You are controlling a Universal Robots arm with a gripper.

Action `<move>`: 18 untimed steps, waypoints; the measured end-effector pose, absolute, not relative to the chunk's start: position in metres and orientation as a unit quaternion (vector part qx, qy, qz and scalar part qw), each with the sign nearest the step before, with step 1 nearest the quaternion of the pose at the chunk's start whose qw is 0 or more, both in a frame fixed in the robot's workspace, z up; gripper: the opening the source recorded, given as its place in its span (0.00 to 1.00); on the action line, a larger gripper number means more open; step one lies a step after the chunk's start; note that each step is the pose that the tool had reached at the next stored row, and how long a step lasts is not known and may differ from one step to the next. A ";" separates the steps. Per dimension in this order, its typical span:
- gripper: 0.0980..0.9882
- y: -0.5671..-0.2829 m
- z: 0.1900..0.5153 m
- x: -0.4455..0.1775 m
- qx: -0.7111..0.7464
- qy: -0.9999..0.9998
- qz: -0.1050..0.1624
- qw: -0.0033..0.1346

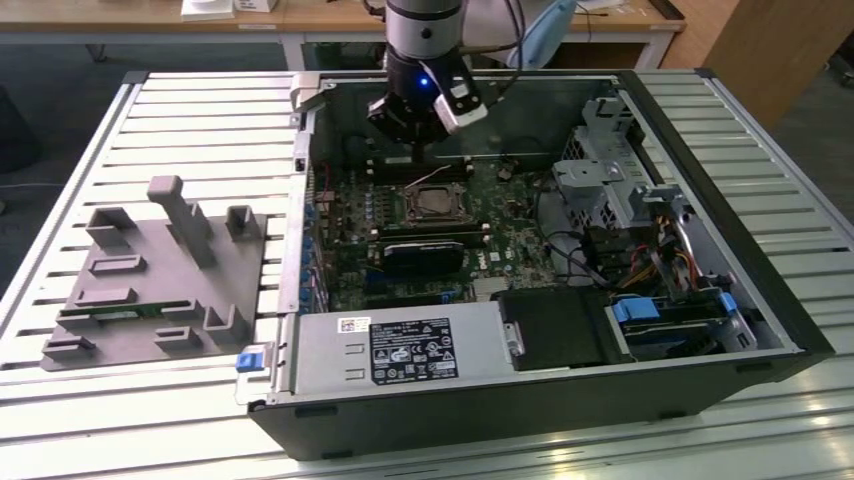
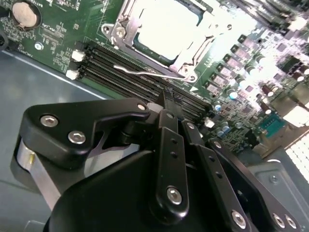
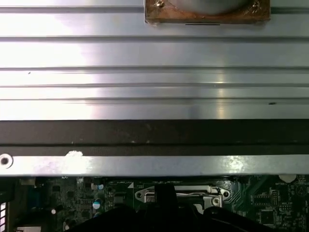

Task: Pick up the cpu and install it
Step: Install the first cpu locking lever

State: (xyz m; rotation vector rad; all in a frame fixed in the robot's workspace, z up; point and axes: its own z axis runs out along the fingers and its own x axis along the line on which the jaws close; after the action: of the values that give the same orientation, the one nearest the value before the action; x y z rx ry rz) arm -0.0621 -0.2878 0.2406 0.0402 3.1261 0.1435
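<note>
One cpu (image 1: 431,204), one gripper (image 1: 424,150), one open computer case (image 1: 534,400), one grey fixture (image 1: 147,275).

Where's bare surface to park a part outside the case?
Slatted table behind the grey fixture tray, and the front strip below it. Crowded inside the computer case: gripper hangs over the memory slots behind the cpu in its socket.

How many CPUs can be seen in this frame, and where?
1. The cpu sits in the motherboard socket inside the open computer case, just in front of the gripper; in the second wrist view it is the bright square. Others may be hidden.
</note>
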 end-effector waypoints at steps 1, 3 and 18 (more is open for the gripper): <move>0.01 -0.288 0.240 -0.061 0.013 0.999 0.046 0.006; 0.01 -0.287 0.238 -0.060 0.013 0.999 0.045 0.006; 0.01 -0.283 0.223 -0.047 0.012 0.999 0.042 0.006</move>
State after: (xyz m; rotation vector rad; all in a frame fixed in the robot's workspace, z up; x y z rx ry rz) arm -0.0475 -0.2827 0.2226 0.0364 3.1269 0.1305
